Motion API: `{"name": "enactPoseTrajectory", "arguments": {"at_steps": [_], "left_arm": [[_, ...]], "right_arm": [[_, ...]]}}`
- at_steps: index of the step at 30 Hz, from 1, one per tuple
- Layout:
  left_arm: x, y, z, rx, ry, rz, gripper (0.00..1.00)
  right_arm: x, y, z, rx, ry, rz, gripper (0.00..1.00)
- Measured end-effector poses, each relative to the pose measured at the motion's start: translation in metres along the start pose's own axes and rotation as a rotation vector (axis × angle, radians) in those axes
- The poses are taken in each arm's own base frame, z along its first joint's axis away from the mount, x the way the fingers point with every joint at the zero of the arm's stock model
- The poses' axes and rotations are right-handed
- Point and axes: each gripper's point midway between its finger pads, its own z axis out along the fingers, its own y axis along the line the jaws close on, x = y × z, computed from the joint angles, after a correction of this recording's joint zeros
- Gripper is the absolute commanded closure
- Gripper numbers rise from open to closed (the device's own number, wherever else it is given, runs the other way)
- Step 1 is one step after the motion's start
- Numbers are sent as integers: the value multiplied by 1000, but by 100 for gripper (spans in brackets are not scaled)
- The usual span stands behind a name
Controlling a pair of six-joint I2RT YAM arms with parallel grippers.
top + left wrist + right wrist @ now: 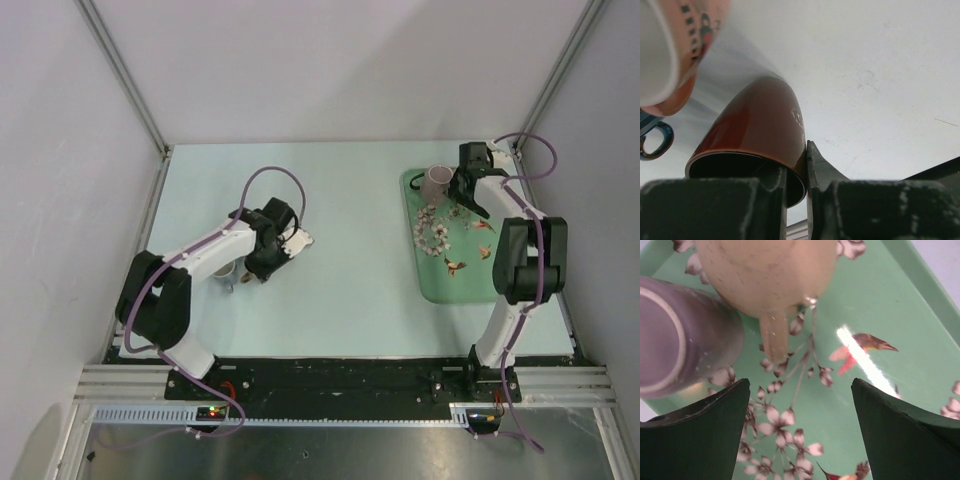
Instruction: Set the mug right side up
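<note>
Over the tabletop (350, 290), the left gripper (796, 177) pinches the red-brown mug (757, 125) by its rim; a slow, gentle release looks wisest.

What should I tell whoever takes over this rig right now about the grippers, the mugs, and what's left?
Left gripper shut on the rim of the red-brown mug, one finger inside, one outside; mug upright, mouth toward the wrist camera.
Right gripper open, holding nothing, over the green tray beside a beige mug and a mauve mug.
Done: mug gripped.
Left: release it.
</note>
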Motion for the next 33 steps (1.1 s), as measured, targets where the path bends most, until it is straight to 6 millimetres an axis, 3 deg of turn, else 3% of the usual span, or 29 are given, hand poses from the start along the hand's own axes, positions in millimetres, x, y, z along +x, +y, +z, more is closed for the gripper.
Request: {"name": "enactPoseTrajectory", "arguments": {"at_steps": [6, 8, 12, 17, 19, 22, 26, 30, 33], "left_arm": [[6, -2, 11, 21, 12, 31, 51], [6, 0, 11, 17, 11, 31, 44], [10, 7, 6, 9, 26, 14, 37], [-4, 16, -25, 19, 1, -23, 36], [-9, 16, -37, 29, -14, -36, 35], [-11, 14, -50, 52, -18, -47, 35], [-12, 10, -69, 88, -19, -59, 29], [-23, 13, -96, 111, -74, -73, 21], [-42, 21, -120, 110, -168, -79, 5]], "right_arm": [[3, 16, 28, 17, 35, 1, 16], [6, 16, 32, 26, 46, 1, 18], [6, 15, 40, 48, 58, 8, 23], [-7, 12, 54, 73, 53, 25, 33], [-12, 9, 59, 80, 53, 37, 44], [-13, 2, 64, 94, 59, 35, 70], [-14, -2, 68, 90, 71, 35, 96], [-14, -17, 66, 119, 73, 20, 100], [-9, -33, 51, 126, 84, 8, 100]]}}
